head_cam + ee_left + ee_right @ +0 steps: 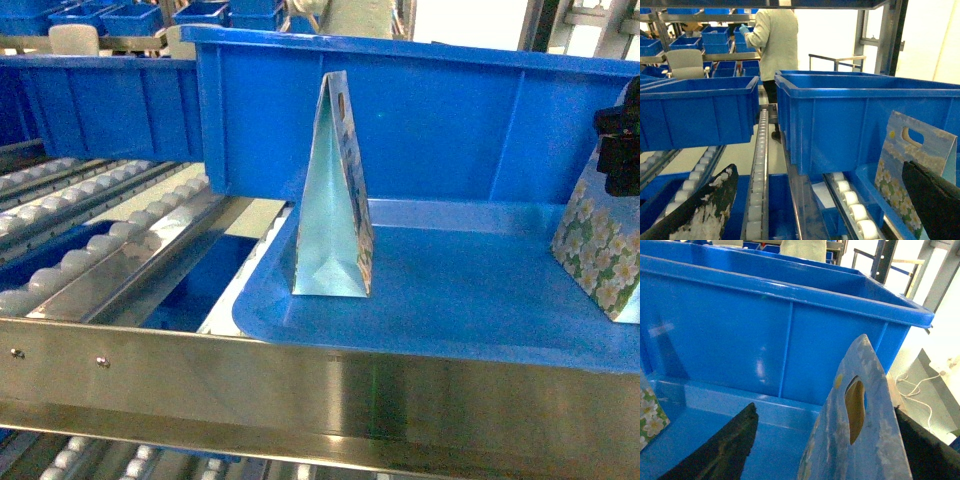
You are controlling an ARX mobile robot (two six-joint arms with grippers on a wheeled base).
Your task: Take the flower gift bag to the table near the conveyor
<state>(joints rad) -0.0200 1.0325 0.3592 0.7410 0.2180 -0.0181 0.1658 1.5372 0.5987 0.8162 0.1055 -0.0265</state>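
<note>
The conveyor (pixel 300 385) ran its steel frame across the head view from 9 to 3 o'clock, with rows of white rollers (pixel 90 245) climbing toward 10 o'clock. A deep blue bin (pixel 450 120) sat on it at 12 to 2 o'clock. In front of the bin lay a shallow blue tray (pixel 450 300), filling the 3 to 5 o'clock part.

The flower gift bag (pixel 335 210) stood upright in the tray near its 9 o'clock end, its pale-blue wedge side facing the head camera, close to the bin wall. A green daisy bag (pixel 600 245) leaned at the tray's 3 o'clock edge, well apart from it.

The left gripper (pixel 819 170) had its fingers spread wide, and the flower gift bag showed at 4 o'clock in its wrist view, just beside the right-hand finger (pixel 935 205). The right gripper (pixel 825 410) was also spread, with a washed-out blue bag (pixel 860 440) standing between its fingers; whether either finger touched that bag could not be told.
</note>
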